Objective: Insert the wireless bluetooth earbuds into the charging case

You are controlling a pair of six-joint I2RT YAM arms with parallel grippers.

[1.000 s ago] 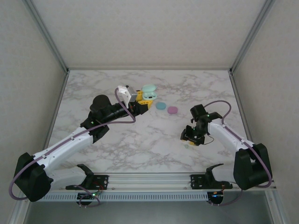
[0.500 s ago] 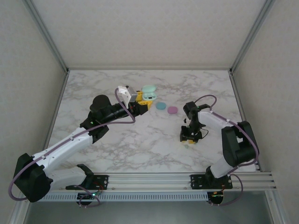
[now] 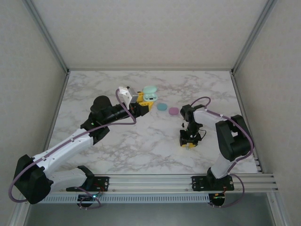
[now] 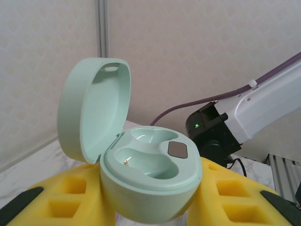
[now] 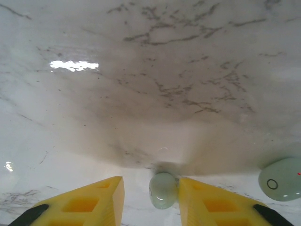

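Observation:
My left gripper is shut on the mint green charging case and holds it above the table at the back middle. The lid stands open, and both wells of the charging case are empty between the yellow fingers. My right gripper points down at the table right of centre. It is open around a pale green earbud lying on the marble. The bud touches the right finger, and a gap separates it from the left finger. A second pale green earbud lies further right.
A teal round case and a pink-purple round case lie shut on the marble table between the grippers. Enclosure walls and metal posts ring the table. The right arm shows behind the held case.
The right arm's elbow has swung in from the right, and its gripper has come down slightly over the pale green earbud, the jaws narrowing a little. The left arm has not moved.

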